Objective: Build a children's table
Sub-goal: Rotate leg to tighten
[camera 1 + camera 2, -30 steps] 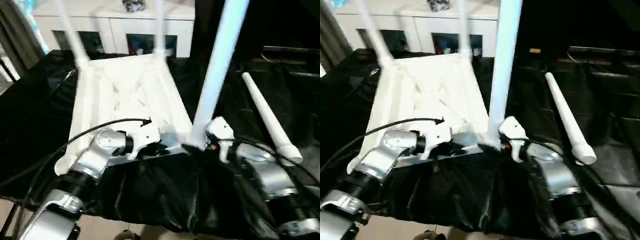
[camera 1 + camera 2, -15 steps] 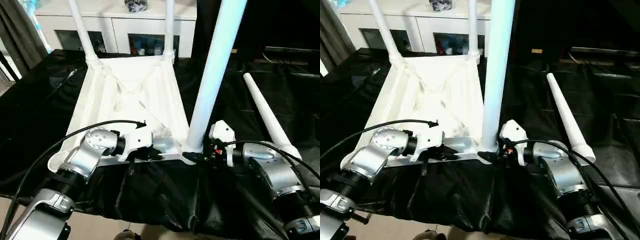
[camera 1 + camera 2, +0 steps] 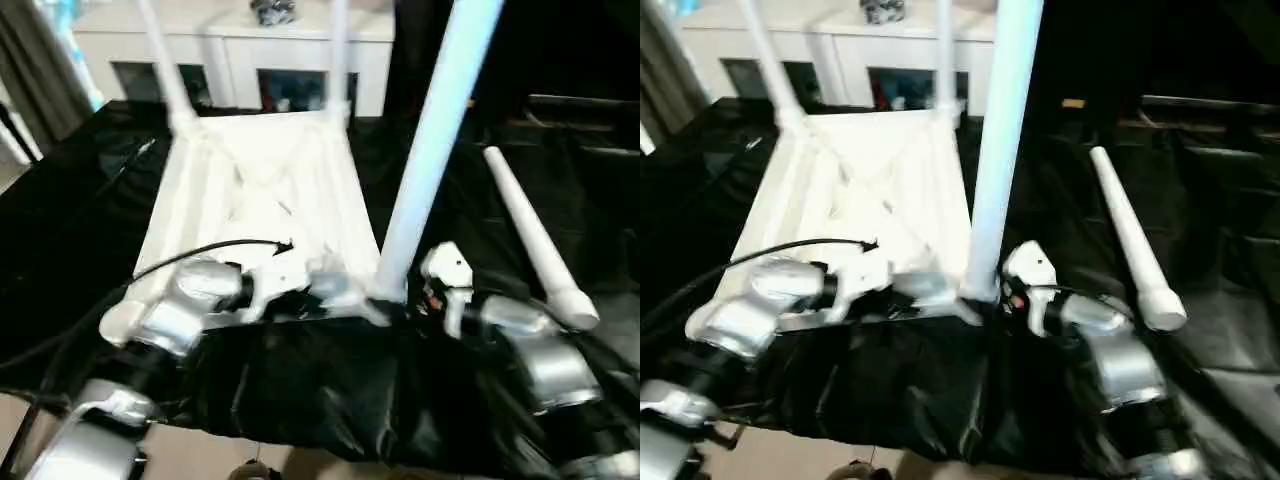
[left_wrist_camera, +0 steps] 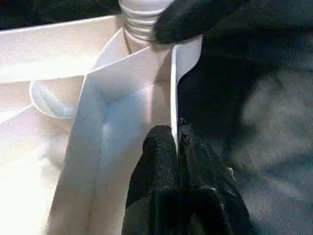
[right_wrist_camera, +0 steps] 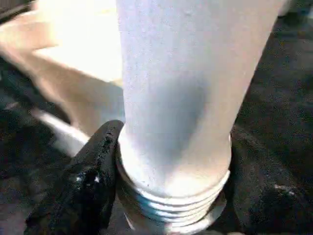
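Note:
The white tabletop (image 3: pixel 255 190) lies upside down on black cloth, ribbed underside up. Two white legs (image 3: pixel 160 60) (image 3: pixel 338 50) stand in its far corner sockets. A third leg (image 3: pixel 425 160) stands upright at the near right corner. My right gripper (image 3: pixel 395 300) is shut on its threaded base, with black fingers (image 5: pixel 95 166) on either side of it. My left gripper (image 4: pixel 176 134) is shut on the tabletop's thin near rim (image 4: pixel 172 93), a little left of that corner. Another leg (image 3: pixel 530 235) lies loose on the cloth to the right.
Black cloth (image 3: pixel 60 200) covers the work surface and hangs over its near edge. A white cabinet with glass doors (image 3: pixel 230 50) stands behind the tabletop. Cables (image 3: pixel 150 270) run along my left forearm.
The camera has swayed, so the whole picture has shifted. My right gripper's fingers have drawn in around the leg's base. My left gripper keeps its hold on the rim.

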Tool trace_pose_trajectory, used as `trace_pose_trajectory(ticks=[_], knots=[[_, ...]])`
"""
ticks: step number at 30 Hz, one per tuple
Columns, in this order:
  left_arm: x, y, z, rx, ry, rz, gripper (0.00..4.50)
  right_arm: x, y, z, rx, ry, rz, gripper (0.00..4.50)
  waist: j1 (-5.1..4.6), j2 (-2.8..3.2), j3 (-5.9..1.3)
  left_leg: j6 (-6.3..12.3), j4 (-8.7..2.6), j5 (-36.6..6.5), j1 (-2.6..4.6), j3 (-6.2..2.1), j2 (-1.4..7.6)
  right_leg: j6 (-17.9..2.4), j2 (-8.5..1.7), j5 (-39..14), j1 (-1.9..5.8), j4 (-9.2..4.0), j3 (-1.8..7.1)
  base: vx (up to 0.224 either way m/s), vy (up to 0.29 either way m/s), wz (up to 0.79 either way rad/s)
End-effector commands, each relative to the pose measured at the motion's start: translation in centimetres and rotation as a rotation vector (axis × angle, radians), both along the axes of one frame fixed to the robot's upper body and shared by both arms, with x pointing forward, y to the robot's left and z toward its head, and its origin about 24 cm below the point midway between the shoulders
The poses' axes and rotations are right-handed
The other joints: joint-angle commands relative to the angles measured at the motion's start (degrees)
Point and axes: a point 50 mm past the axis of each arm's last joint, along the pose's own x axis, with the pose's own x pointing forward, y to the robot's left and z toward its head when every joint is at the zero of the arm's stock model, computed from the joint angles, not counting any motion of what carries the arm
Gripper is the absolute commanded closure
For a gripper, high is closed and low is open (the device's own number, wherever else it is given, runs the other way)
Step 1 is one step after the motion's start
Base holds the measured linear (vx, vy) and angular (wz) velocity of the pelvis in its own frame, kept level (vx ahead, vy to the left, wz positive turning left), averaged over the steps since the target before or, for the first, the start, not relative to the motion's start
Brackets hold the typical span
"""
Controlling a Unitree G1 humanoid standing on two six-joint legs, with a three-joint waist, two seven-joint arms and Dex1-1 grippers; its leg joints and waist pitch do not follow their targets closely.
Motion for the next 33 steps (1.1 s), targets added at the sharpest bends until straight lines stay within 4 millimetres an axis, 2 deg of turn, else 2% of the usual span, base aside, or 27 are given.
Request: trace_pose_trajectory(ticks=[1, 2, 3, 4, 5, 8, 9, 11, 12, 13, 14, 15, 17, 19, 21, 23, 26, 30, 33], knots=[[0.0, -3.4, 0.5, -0.044, -0.032, -0.020, 4.50, -0.1, 4.1, -0.4, 0.076, 0.020, 0.025, 1.78, -0.09, -0.34, -3.10, -0.42, -4.64, -20.3, 1.13, -0.78, 1.73, -9.4, -3.05, -23.2, 2.04, -5.66, 2.23, 0.000, 0.000, 0.00], [0.0, -3.4, 0.5, -0.044, -0.032, -0.020, 4.50, -0.1, 4.1, -0.4, 0.076, 0.020, 0.025, 1.78, -0.26, -0.38, -3.05, -0.50, -4.64, -20.5, 1.16, -0.68, 1.71, -9.3, -3.02, -23.3, 1.84, -5.81, 2.30, 0.000, 0.000, 0.00], [-0.4, -5.8, 0.3, -0.055, -0.038, -0.013, 4.50, 0.6, 6.0, -0.2, 0.112, 0.022, -0.105, 1.78, -0.52, -0.40, -3.11, -0.51, -4.69, -20.4, 1.02, -0.80, 1.62, -9.0, -3.01, -23.3, 1.94, -5.83, 2.22, 0.000, 0.000, 0.00], [-0.4, -6.0, 0.3, -0.056, -0.039, -0.013, 4.50, 0.6, 6.2, -0.2, 0.114, 0.022, -0.116, 1.78, -0.78, -0.29, -3.00, -0.79, -4.74, -20.7, 1.05, -0.76, 1.61, -9.1, -2.92, -23.5, 1.64, -5.82, 2.27, 0.000, 0.000, 0.00], [-0.7, -6.7, 0.2, -0.061, -0.038, -0.020, 4.50, 0.7, 7.0, 0.0, 0.116, 0.005, -0.118, 1.78, -0.93, -0.37, -3.00, -0.99, -4.79, -21.6, 1.16, -0.95, 1.51, -8.5, -2.96, -25.1, 1.84, -6.04, 2.03, 0.000, 0.000, 0.00], [-0.8, -6.9, 0.2, -0.067, -0.035, -0.027, 4.50, 0.7, 7.3, 0.3, 0.135, -0.008, -0.116, 1.78, -0.98, -0.13, -3.09, -0.49, -4.80, -21.7, 1.03, -0.99, 1.57, -8.1, -2.92, -24.1, 1.87, -6.09, 2.15, 0.000, 0.000, 0.00], [-0.9, -7.0, 0.2, -0.069, -0.033, -0.031, 4.50, 0.7, 7.4, 0.4, 0.148, -0.012, -0.117, 1.22, -0.97, -0.22, -3.24, -0.15, -4.81, -21.0, 0.90, -0.94, 1.59, -8.4, -2.88, -21.8, 1.96, -5.92, 2.21, 0.000, 0.000, 0.00], [-1.0, -6.8, 0.3, -0.071, -0.035, -0.047, 4.50, 0.7, 7.1, 0.5, 0.150, -0.016, -0.113, 1.06, -0.95, -0.12, -3.26, 0.07, -4.84, -20.5, 0.80, -0.91, 1.65, -8.9, -2.82, -19.9, 2.03, -5.70, 2.22, 0.000, 0.000, 0.00], [-1.0, -6.7, 0.3, -0.071, -0.035, -0.050, 4.50, 0.7, 7.0, 0.6, 0.151, -0.016, -0.113, 0.99, -0.98, -0.35, -3.22, 0.23, -4.84, -20.4, 0.77, -0.85, 1.62, -9.0, -2.79, -19.5, 2.06, -5.73, 2.23, 0.000, 0.000, 0.00], [-1.1, -6.2, 0.4, -0.065, -0.045, -0.066, 4.50, 0.7, 6.0, 0.6, 0.133, -0.026, -0.118, 0.99, -0.96, -0.22, -3.28, 0.37, -4.83, -19.9, 0.72, -0.85, 1.64, -9.4, -2.83, -18.7, 2.10, -5.57, 2.25, 0.000, 0.000, 0.00], [-1.1, -6.2, 0.4, -0.065, -0.045, -0.066, 4.50, 0.7, 6.0, 0.6, 0.133, -0.026, -0.118, 0.89, -0.92, -0.28, -3.36, 0.54, -4.76, -19.5, 0.67, -0.81, 1.64, -9.6, -2.85, -18.1, 2.20, -5.48, 2.26, 0.000, 0.000, 0.00], [-1.1, -5.5, 0.4, -0.058, -0.050, -0.086, 4.50, 0.8, 5.1, 0.6, 0.110, -0.043, -0.119, 0.69, -0.90, -0.25, -3.40, 0.74, -4.76, -18.8, 0.58, -0.83, 1.67, -9.8, -2.87, -17.0, 2.31, -5.35, 2.26, 0.000, 0.000, 0.00], [-1.2, -5.0, 0.4, -0.054, -0.050, -0.099, 4.50, 0.9, 4.3, 0.6, 0.089, -0.052, -0.124, 0.63, -0.86, -0.20, -3.51, 1.03, -4.61, -17.8, 0.65, -0.69, 1.71, -10.5, -2.84, -15.0, 2.26, -5.20, 2.32, 0.000, 0.000, 0.00], [-1.3, -4.0, 0.4, -0.051, -0.038, -0.117, 4.50, 1.0, 2.9, 0.7, 0.053, -0.057, -0.110, 0.52, -0.74, -0.22, -3.66, 1.57, -4.44, -16.0, 0.51, -0.69, 1.74, -11.3, -2.84, -12.1, 2.54, -4.80, 2.32, 0.000, 0.000, 0.00], [-1.4, -2.9, 0.5, -0.035, -0.030, -0.140, 4.50, 0.9, 1.7, 0.7, 0.013, -0.058, -0.046, 0.52, -0.52, -0.09, -3.84, 2.61, -4.09, -13.7, 0.53, -0.52, 1.80, -12.9, -2.70, -7.2, 2.60, -4.26, 2.28, 0.000, 0.000, 0.00], [-1.4, -1.9, 0.5, -0.016, -0.023, -0.154, 4.50, 0.5, 0.9, 0.9, -0.006, -0.057, 0.032, 0.52, -0.39, -0.08, -3.85, 3.32, -3.99, -13.0, 0.45, -0.47, 1.79, -13.7, -2.65, -4.9, 2.80, -3.98, 2.25, 0.000, 0.000, 0.00], [-1.3, -0.9, 0.6, 0.003, -0.015, -0.176, 4.50, -0.4, 0.5, 1.2, -0.032, -0.044, 0.188, 0.52, -0.14, -0.14, -3.76, 3.88, -3.97, -13.4, 0.61, -0.45, 1.92, -13.9, -2.71, -5.6, 2.95, -4.09, 2.21, 0.000, 0.000, 0.00], [-1.3, -0.1, 0.6, 0.022, -0.006, -0.202, 4.50, -1.1, 0.2, 1.3, -0.055, -0.027, 0.315, 0.52, 0.50, -0.16, -3.58, 3.26, -4.12, -15.2, 0.75, -0.36, 2.06, -13.5, -2.82, -9.5, 2.77, -4.31, 2.29, 0.000, 0.000, 0.00], [-1.5, 0.9, 0.6, 0.034, 0.022, -0.238, 4.50, -1.4, 0.1, 1.6, -0.047, -0.001, 0.417, 0.85, 0.71, -0.14, -3.55, 2.79, -4.20, -16.1, 0.86, -0.41, 2.13, -13.5, -2.86, -10.9, 2.65, -4.38, 2.32, 0.000, 0.000, 0.00]])
